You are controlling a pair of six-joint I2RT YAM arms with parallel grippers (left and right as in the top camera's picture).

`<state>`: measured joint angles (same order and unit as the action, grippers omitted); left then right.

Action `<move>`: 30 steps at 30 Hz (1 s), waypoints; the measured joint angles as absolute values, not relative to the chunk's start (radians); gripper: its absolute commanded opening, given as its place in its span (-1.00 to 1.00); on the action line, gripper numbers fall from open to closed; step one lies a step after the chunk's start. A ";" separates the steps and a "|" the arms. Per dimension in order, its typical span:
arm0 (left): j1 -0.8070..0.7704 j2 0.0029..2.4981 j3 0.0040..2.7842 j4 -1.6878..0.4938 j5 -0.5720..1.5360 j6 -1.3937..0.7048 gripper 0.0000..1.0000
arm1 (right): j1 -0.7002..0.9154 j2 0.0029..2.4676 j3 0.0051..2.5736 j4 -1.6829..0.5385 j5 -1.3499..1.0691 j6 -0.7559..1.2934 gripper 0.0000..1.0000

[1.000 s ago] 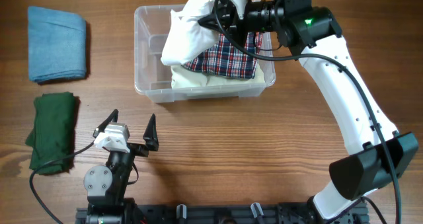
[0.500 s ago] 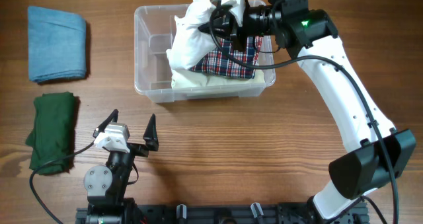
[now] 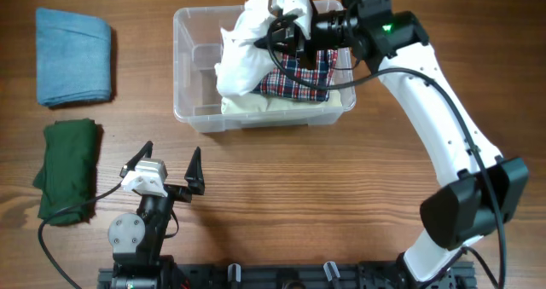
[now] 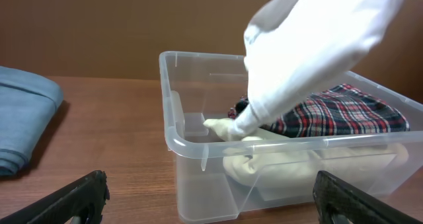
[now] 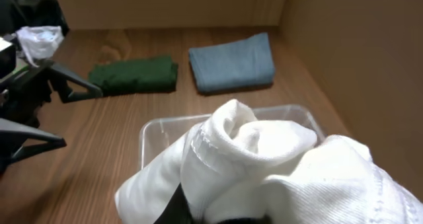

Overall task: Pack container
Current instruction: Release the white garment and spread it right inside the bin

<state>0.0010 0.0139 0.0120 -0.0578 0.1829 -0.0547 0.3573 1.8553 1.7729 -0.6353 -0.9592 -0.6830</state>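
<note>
The clear plastic container (image 3: 192,110) sits at the table's far middle and holds a cream cloth (image 3: 281,106) with a red plaid cloth (image 3: 299,78) on top. My right gripper (image 3: 277,20) is shut on a bunched white garment (image 3: 243,54) that hangs over the container's middle; in the right wrist view the white garment (image 5: 264,164) hides the jaws. From the left wrist, the container (image 4: 198,145) stands ahead with the white garment (image 4: 317,45) dangling into it. My left gripper (image 3: 169,165) rests open and empty near the front edge.
A folded blue cloth (image 3: 74,54) lies at the far left and a folded dark green cloth (image 3: 66,170) lies nearer, left of my left arm. The right arm (image 3: 444,127) reaches from the front right across to the container.
The right gripper has lowered the white garment slightly over the container, and the garment's hanging part has bunched in. The left arm has not moved.
</note>
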 measured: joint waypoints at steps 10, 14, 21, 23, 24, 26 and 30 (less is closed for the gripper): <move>0.001 0.014 0.012 -0.058 0.183 -0.055 0.99 | 0.260 1.896 1.773 -0.726 -1.003 -0.683 -0.92; 0.001 0.014 0.012 -0.058 0.183 -0.055 1.00 | 0.215 1.899 1.773 -0.780 -0.995 -0.686 -0.92; 0.001 0.014 0.012 -0.058 0.183 -0.055 1.00 | 0.185 1.912 1.773 -0.846 -0.870 -0.687 -0.92; 0.001 0.014 0.012 -0.058 0.183 -0.055 1.00 | 0.185 1.922 1.773 -0.855 -0.820 -0.686 -0.91; 0.001 0.014 0.012 -0.058 0.183 -0.055 1.00 | 0.185 1.929 1.773 -0.857 -0.782 -0.685 -0.92; 0.001 0.014 0.012 -0.058 0.183 -0.055 1.00 | 0.185 1.944 1.773 -0.858 -0.704 -0.673 -0.92; 0.001 0.014 0.012 -0.058 0.183 -0.055 0.99 | 0.185 1.968 1.773 -0.861 -0.570 -0.622 -0.92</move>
<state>0.0010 0.0139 0.0120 -0.0578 0.1829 -0.0547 0.1852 1.9678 1.7729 -0.8608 -0.5701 -0.6220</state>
